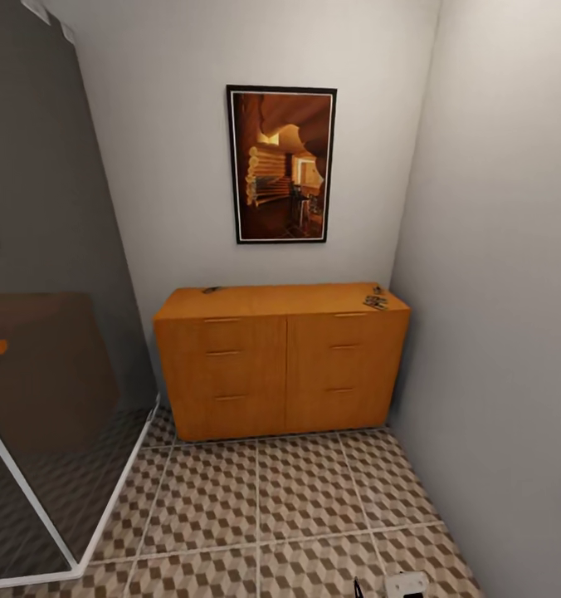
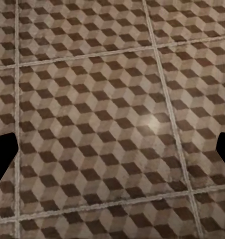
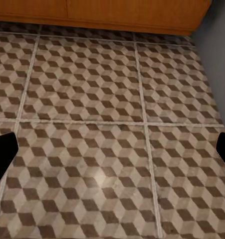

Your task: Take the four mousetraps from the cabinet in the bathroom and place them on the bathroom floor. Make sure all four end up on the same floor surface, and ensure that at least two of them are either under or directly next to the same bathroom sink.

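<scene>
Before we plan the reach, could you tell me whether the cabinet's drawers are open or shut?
Shut: every drawer front on the cabinet sits flush, none pulled out.

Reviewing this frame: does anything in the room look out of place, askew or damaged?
Nothing looks damaged or spilled. The cabinet stands square against the wall with its drawers shut. Small dark items lie on its top: a cluster at the right end and one at the left, too small to identify. The picture hangs straight.
</scene>
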